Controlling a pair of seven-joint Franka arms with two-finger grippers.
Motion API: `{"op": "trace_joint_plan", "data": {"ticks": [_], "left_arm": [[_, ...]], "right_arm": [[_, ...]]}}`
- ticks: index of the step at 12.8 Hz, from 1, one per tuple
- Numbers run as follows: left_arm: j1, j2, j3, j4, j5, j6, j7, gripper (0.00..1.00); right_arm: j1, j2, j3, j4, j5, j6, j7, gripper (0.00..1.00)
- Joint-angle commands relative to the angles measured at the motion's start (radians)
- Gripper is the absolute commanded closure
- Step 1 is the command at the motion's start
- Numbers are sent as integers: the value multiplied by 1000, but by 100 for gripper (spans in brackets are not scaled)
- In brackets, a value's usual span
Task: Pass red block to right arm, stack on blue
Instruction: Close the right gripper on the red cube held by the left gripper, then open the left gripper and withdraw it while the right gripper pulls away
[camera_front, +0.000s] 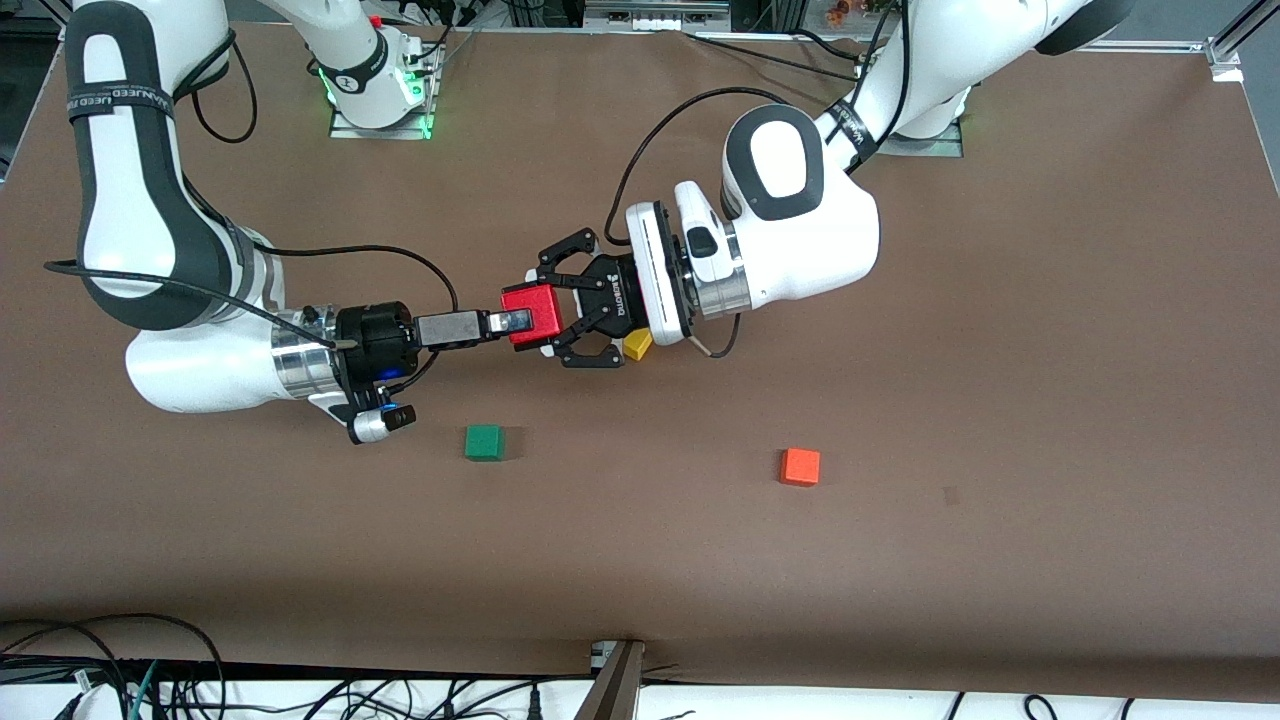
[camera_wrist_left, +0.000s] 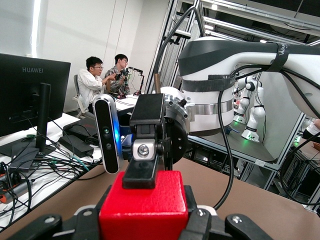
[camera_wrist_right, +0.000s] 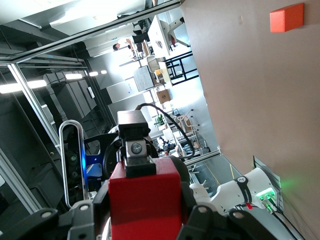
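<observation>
The red block (camera_front: 535, 300) hangs above the middle of the table, held from both ends. My left gripper (camera_front: 548, 312), black and claw-like, is shut on it from the left arm's end. My right gripper (camera_front: 522, 322), black and claw-like too, is shut on it from the right arm's end. The left wrist view shows the red block (camera_wrist_left: 145, 205) between my left gripper's (camera_wrist_left: 145, 222) jaws, with a right finger (camera_wrist_left: 142, 170) lying on its top face. The right wrist view shows the red block (camera_wrist_right: 145, 200) filling my right gripper (camera_wrist_right: 145, 217). The blue is out of view.
A yellow block (camera_front: 637, 345) lies on the table under the left gripper. Nearer the front camera, a green block (camera_front: 484, 442) sits toward the right arm's end and an orange block (camera_front: 800, 467) (camera_wrist_right: 286, 17) toward the left arm's end. Cables run along the front edge.
</observation>
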Motion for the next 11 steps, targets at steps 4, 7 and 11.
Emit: {"op": "trace_joint_plan", "data": {"ticks": [4,7,11], "left_arm": [[-1,-27,13,-16,14,25,-1,0],[25,-41,13,-31,14,19,3,0],[80,-118,5,-149,14,16,6,0]], "right_arm": [[9,-16,-3,-4,-20,14,13,99],[7,-16,-6,-4,-22,14,11,100],[-22,-11,-11,-4,-118,3,-4,100]]}}
